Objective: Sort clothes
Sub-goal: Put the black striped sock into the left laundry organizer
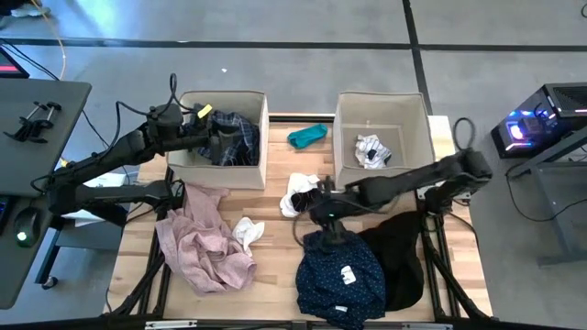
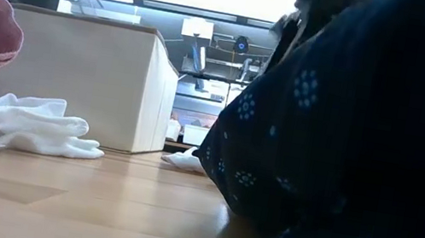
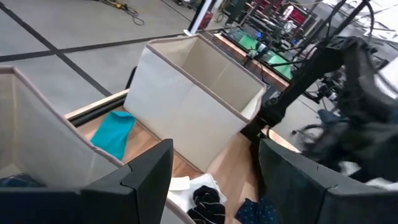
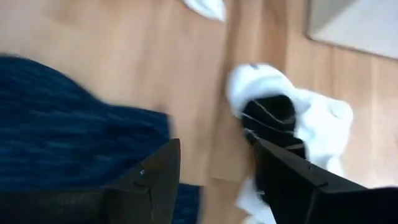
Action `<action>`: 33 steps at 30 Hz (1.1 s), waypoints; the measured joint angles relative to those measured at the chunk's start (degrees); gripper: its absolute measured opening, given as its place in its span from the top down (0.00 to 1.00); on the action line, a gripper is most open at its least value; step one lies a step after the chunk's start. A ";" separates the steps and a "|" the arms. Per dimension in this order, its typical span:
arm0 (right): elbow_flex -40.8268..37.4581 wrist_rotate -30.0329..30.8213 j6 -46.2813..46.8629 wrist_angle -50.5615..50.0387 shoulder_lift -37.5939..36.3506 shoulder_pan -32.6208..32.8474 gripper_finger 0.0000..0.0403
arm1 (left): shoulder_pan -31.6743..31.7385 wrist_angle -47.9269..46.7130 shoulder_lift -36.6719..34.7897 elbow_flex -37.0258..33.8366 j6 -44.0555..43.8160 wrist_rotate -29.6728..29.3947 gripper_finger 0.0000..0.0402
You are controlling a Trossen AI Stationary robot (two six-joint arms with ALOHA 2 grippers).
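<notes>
My right gripper is half open and closing over bare table, between the far edge of the navy dotted shirt and the white and black socks. The black garment lies beside the navy shirt on its right. My left gripper is open and empty above the left box, where the blue plaid shirt lies. The pink shirt and a white sock lie on the table at the near left. The teal piece lies between the boxes.
The right beige box holds a white and black sock bundle. In the low view the navy shirt fills the right, with the white sock and the left box behind. Bare wood shows at the table's middle.
</notes>
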 joint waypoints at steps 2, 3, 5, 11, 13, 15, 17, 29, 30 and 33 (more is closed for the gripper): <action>0.00 0.16 -2.44 0.16 2.92 -1.98 0.54 | 0.00 0.00 0.00 0.00 0.00 1.04 0.44; 0.00 -0.02 -3.28 0.44 4.37 -2.89 0.55 | -0.04 0.00 0.00 0.00 0.00 1.23 0.44; 0.00 -0.16 -4.70 1.38 6.97 -4.40 0.58 | -0.50 -0.02 0.00 0.00 0.06 1.32 0.44; 0.00 -0.01 -3.85 5.32 13.76 -7.16 0.72 | -1.99 -0.05 0.00 0.00 1.52 1.43 0.44; 0.07 -0.01 -2.94 5.17 15.15 -7.76 0.79 | -2.25 -0.33 0.00 0.00 1.42 1.28 0.44; 0.07 0.01 -2.16 5.03 15.49 -8.15 0.88 | -2.38 -0.65 0.15 0.00 0.57 1.08 0.44; 0.60 0.60 -0.02 4.29 14.80 -8.61 0.96 | -2.38 -0.69 0.64 0.00 -0.26 1.14 0.44; 14.30 5.93 4.54 3.78 3.48 -9.95 0.99 | -12.12 13.14 2.97 0.06 23.11 7.09 0.44; 15.86 5.78 3.65 4.50 3.38 -10.01 0.99 | -12.89 15.12 3.69 0.04 24.82 6.88 0.44; 19.89 3.92 0.68 7.56 3.44 -10.40 0.99 | -14.44 21.56 6.28 0.04 25.46 6.57 0.44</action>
